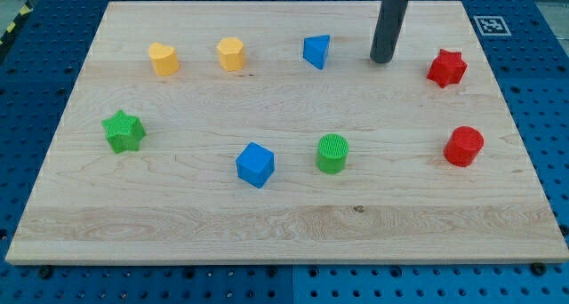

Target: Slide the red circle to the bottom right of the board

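The red circle [463, 147] stands near the board's right edge, a little below mid-height. My tip [381, 60] rests on the board near the view's top, up and to the left of the red circle, well apart from it. The red star [446, 68] lies to the right of my tip, above the red circle. The blue triangle [316, 51] lies to the left of my tip.
The wooden board [284, 224] fills the view. A yellow heart [164, 59] and a yellow hexagon [231, 53] sit at the top left. A green star [123, 131] is at the left. A blue cube [255, 164] and a green circle [332, 154] sit near the middle.
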### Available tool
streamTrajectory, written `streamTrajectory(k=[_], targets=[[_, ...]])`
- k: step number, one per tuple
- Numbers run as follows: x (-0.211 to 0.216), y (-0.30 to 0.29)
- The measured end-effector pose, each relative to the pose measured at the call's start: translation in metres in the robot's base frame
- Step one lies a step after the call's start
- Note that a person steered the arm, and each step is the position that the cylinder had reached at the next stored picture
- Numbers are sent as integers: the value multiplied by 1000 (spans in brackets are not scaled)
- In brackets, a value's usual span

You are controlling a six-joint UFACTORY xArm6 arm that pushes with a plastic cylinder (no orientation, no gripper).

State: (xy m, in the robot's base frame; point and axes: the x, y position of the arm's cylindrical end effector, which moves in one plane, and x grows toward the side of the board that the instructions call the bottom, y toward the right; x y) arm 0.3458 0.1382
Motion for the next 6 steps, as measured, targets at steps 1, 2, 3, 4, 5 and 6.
streamTrajectory(k=[1,2,3,4,5,6], targets=[[35,0],[66,21],[108,47],[130,84],[132,96],[124,80]])
